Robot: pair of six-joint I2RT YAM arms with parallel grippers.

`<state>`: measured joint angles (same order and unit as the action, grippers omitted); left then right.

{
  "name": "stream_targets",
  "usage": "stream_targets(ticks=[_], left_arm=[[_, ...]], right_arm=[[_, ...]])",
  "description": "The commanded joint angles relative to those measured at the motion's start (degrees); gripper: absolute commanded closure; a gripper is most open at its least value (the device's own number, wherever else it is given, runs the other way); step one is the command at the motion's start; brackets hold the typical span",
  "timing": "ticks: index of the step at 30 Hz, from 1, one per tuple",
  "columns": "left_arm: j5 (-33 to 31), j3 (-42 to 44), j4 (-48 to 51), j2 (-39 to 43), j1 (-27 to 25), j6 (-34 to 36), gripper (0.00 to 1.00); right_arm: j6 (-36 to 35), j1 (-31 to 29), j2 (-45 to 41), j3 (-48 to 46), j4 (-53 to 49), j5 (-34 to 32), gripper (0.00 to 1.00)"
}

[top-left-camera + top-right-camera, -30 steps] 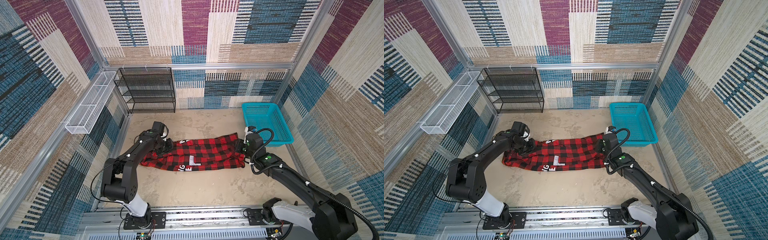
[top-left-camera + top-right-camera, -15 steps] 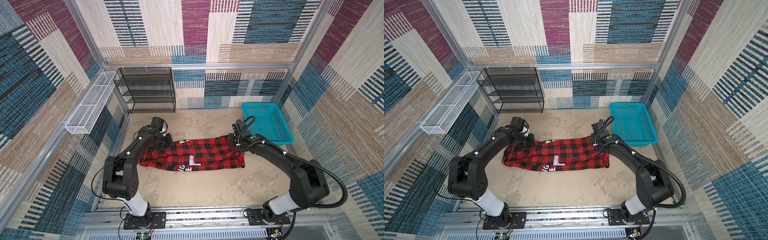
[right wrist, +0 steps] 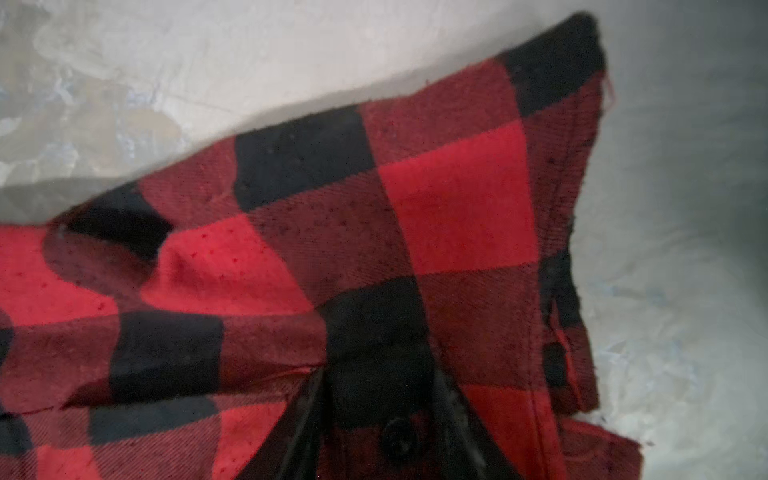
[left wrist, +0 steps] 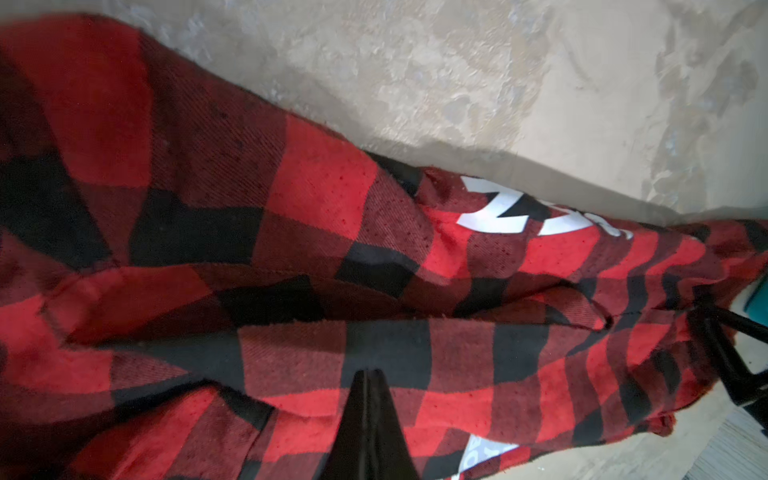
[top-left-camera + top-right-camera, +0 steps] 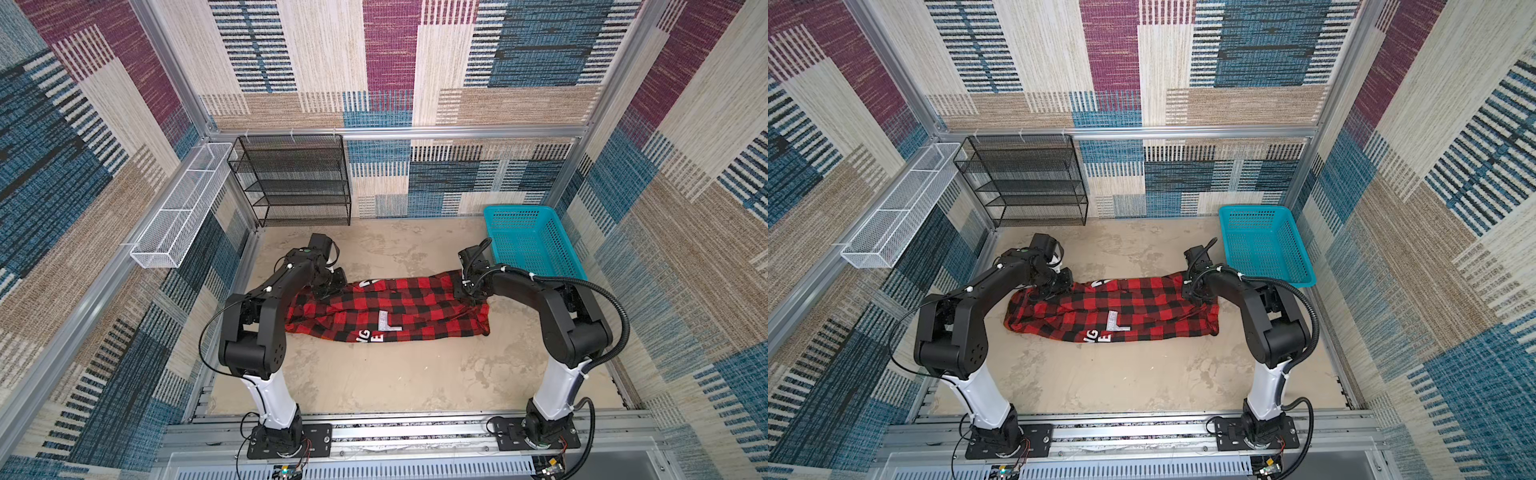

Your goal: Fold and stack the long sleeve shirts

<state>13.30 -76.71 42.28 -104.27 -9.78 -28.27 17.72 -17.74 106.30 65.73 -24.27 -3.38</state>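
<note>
Top views: shirt (image 5: 390, 309) is lying on table (image 5: 374, 374), just beside basket (image 5: 517, 208).
Left gripper (image 4: 365, 374): jaws are pressing together over shirt.
Right gripper (image 3: 378, 378): jaws are pinching shirt fold.

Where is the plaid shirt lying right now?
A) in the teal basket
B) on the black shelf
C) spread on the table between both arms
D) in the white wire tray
C: the plaid shirt lies on the table, left pincer and right pincer at its ends.

Right gripper (image 5: 466, 289) shifted: shirt (image 5: 395, 309) far corner now beneath it, side edge previously. Arm elbow raised. Jaws narrower, fabric fold between fingers (image 3: 305, 419).
</note>
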Motion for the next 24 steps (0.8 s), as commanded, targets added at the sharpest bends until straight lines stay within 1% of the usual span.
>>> stream_targets(ticks=[1, 4, 7, 10, 16, 21, 22, 24], left_arm=[[-1.7, 0.4, 0.9, -0.5, 0.1, 1.4, 1.00], [-2.7, 1.6, 0.9, -0.7, 0.0, 1.5, 1.00], [-4.0, 2.9, 0.7, -0.5, 0.1, 1.4, 1.00], [-5.2, 3.8, 0.2, -0.2, 0.3, 1.2, 1.00], [-7.0, 5.9, -1.0, 0.1, 1.2, 0.7, 1.00], [-6.6, 7.3, -2.3, 0.5, 1.8, 0.5, 1.00], [-6.3, 7.5, -2.6, 0.5, 1.8, 0.4, 1.00], [-5.9, 7.6, -2.7, 0.4, 1.8, 0.5, 1.00]], right_arm=[[-1.0, 0.0, 1.0, 0.2, 2.3, 1.2, 0.71], [-1.4, 0.1, 0.5, 0.2, 2.3, 0.5, 0.85], [-1.6, 0.0, -1.5, 0.2, 1.9, 0.2, 0.91], [-1.8, 0.1, -4.3, 0.3, 0.9, 0.0, 0.93], [-1.7, 0.0, -10.2, 1.1, -2.4, -1.3, 0.94], [-1.7, 0.0, -14.0, -0.1, -3.1, -2.4, 0.93], [-1.7, 0.0, -14.5, -0.8, -2.6, -2.3, 0.92], [-1.4, 0.0, -14.8, -2.7, -1.1, -2.4, 0.85]])
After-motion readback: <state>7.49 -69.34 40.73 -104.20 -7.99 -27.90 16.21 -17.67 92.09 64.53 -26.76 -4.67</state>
